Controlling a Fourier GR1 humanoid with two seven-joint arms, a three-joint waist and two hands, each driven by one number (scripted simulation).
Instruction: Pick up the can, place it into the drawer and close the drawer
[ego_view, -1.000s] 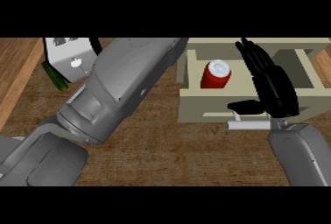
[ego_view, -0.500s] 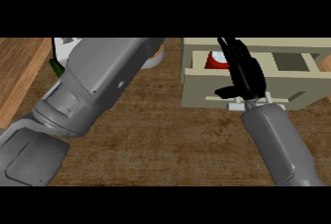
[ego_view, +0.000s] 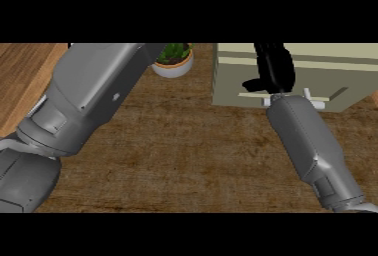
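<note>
Drawer (ego_view: 295, 75), a pale, boxy unit with a small white handle (ego_view: 314, 103) on its front, sits on the brown, woven-looking counter (ego_view: 184, 155). Right hand (ego_view: 273, 67), black, lies flat against the drawer front just above the handle, fingers straight and pointing away, thumb out to the left. Half a second ago the drawer stood open with the red can inside; now it is shut and the can is hidden from view. Left of the drawer stands a small plant (ego_view: 173, 59) in a round white pot. Left forearm (ego_view: 88, 100), smooth grey, crosses farther left; its hand is out of view. Counter in front of the drawer lies open between the two forearms.
</note>
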